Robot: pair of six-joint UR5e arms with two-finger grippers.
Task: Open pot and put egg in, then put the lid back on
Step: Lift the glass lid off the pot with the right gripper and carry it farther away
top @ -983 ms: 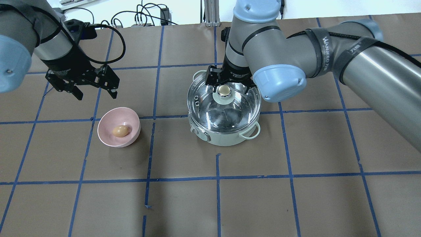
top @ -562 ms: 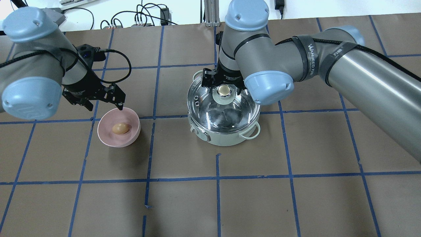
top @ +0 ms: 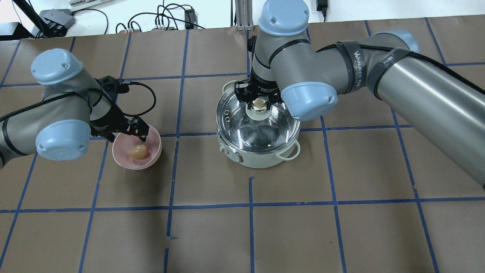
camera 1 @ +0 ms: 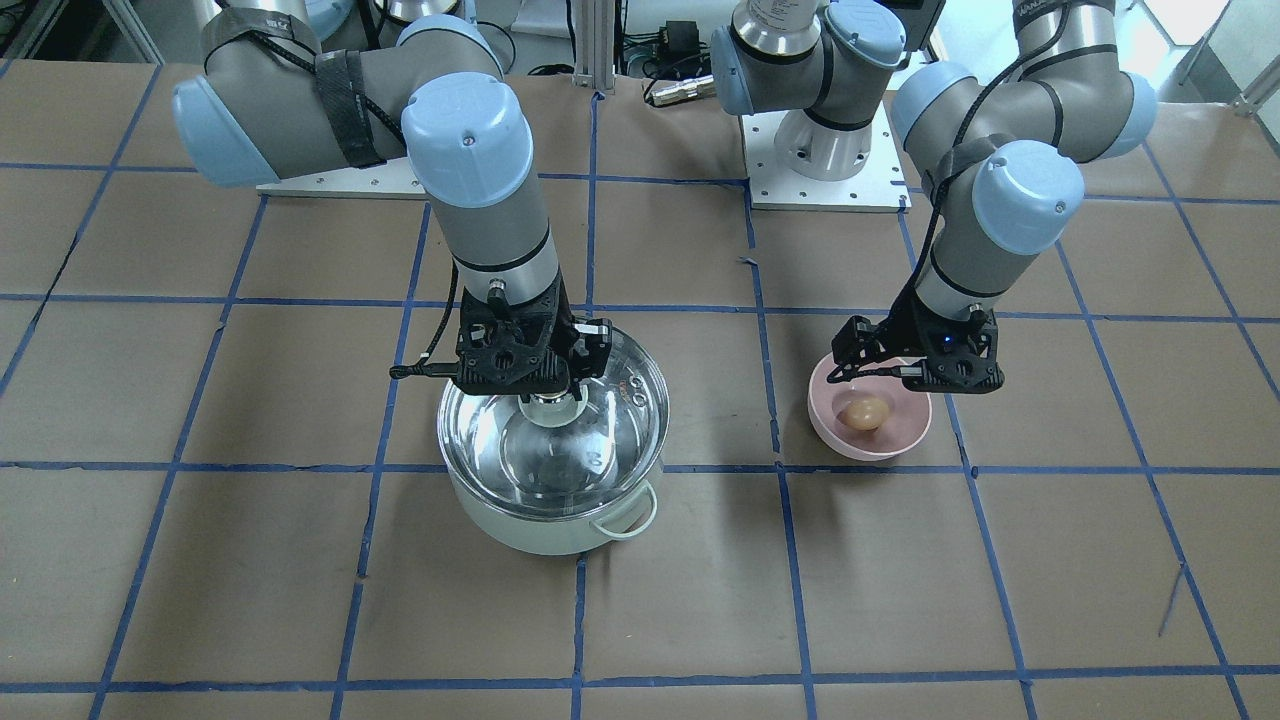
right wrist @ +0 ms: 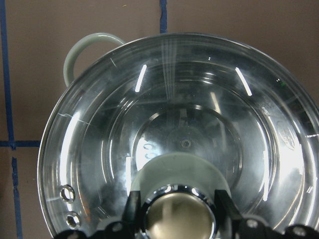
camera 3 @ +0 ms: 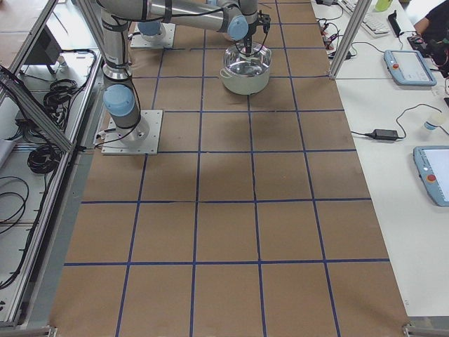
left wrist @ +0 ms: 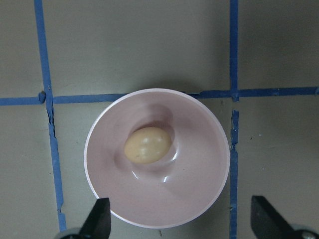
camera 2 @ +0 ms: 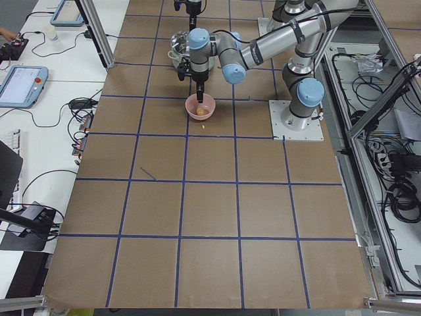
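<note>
The pale mint-green pot [top: 261, 160] stands mid-table with the clear glass lid [top: 261, 131] on it. My right gripper [top: 259, 104] is down over the lid, its fingers [right wrist: 132, 211] pressed on both sides of the shiny knob [right wrist: 175, 219]. The brown-tan egg [top: 138, 151] lies in the pink bowl [top: 125, 162] to the pot's left. My left gripper [top: 128, 134] hangs wide open just above the bowl's far rim. In the left wrist view the egg [left wrist: 148, 145] is in mid-bowl and the open fingertips [left wrist: 99, 221] show at the bottom edge.
The table is brown paper with a blue tape grid [top: 250, 206]. The pot's loop handle [top: 290, 151] sticks out toward the front. The robot bases [camera 1: 820, 160] and cables are at the far edge in the front-facing view.
My left arm has come down, from higher up near the bowl to just over its rim. My right gripper's fingers have closed in onto the lid knob.
</note>
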